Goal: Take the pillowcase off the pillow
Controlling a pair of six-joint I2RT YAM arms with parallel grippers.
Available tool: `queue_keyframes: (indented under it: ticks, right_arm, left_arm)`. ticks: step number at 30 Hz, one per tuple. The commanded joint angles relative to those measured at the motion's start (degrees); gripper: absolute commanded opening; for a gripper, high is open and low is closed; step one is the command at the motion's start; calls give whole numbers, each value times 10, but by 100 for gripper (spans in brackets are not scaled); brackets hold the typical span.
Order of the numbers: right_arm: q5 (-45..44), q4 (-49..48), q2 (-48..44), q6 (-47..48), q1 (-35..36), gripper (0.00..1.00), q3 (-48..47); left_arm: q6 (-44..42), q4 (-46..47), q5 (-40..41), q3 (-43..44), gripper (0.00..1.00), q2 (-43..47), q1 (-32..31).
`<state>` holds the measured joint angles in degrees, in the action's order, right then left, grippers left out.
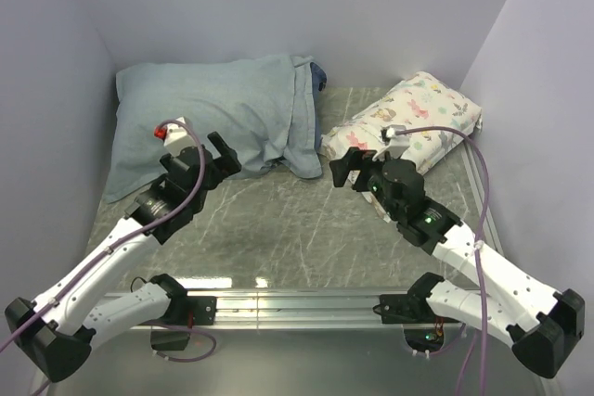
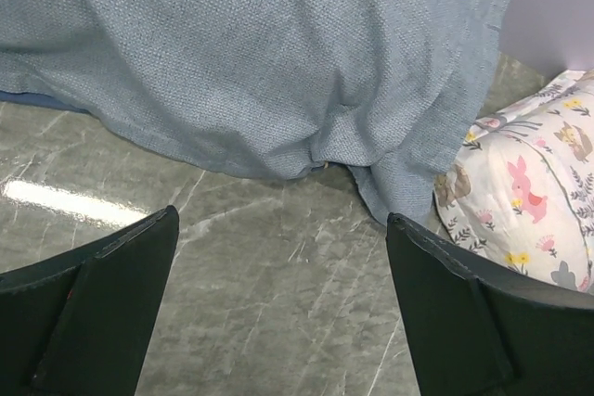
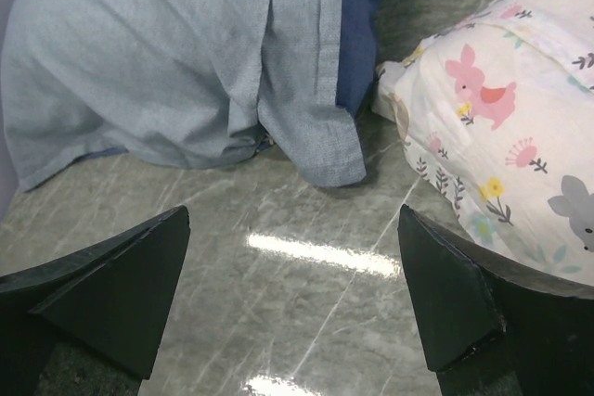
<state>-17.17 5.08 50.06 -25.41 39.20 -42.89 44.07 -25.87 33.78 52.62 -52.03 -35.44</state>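
- The pillowcase (image 1: 218, 108) lies in the far left corner of the table (image 1: 297, 220), its left side against the left wall. It is a plump, rounded rectangle of dusty grey-blue cloth.
- The weave is fine and matte, showing as a tight grain in the left wrist view. Soft creases run across it, and its near hem sags onto the tabletop.
- At its right end the cloth hangs in a loose, folded flap that drapes down to the surface. A darker blue inner flap (image 3: 360, 25) shows as a smooth vertical band along that open edge.
- The pillow is wholly covered by the cloth; only the swollen shape of the case hints at it.
- The printed pillow (image 1: 408, 118) lies near the far right corner, tilted, its near left corner just beside the hanging blue flap. It is white and puffy, printed with pink rabbits, flowers and leaves, and has a seamed border.
- The tabletop is glossy grey-green with pale marble-like veins and carries bright streaks of reflected light.
- The left gripper (image 1: 225, 157) sits at the near edge of the pillowcase, above its hem. Its black, wedge-shaped fingers (image 2: 93, 312) are spread wide with nothing between them.
- The right gripper (image 1: 345, 162) hangs over bare table, between the blue flap and the printed pillow. Its matte black fingers (image 3: 464, 312) are likewise spread apart and empty.
- A ribbed metal rail (image 1: 297, 303) runs along the near edge and carries both arm bases.
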Motion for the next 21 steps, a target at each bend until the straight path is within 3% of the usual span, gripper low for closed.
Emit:
queue_keyframes:
  ticks: [1, 4, 7, 12, 18, 21]
  right_arm:
    - [32, -31, 33, 24, -4, 100, -31]
    - [63, -49, 106, 25, -27, 100, -75]
    - [107, -65, 219, 42, -38, 99, -158]
    - [85, -55, 398, 69, -40, 97, -300]
    - [90, -60, 508, 71, -55, 97, -345]
    - [92, -66, 540, 63, -57, 97, -347]
  left_arm:
    - [8, 32, 21, 3, 99, -21, 1]
    - [35, 53, 11, 9, 99, -47, 42]
    - [58, 82, -68, 20, 99, -82, 136]
    - [77, 107, -57, 25, 99, -159, 240]
    - [81, 225, -135, -37, 99, -202, 335]
    - [63, 254, -151, -49, 99, -233, 349]
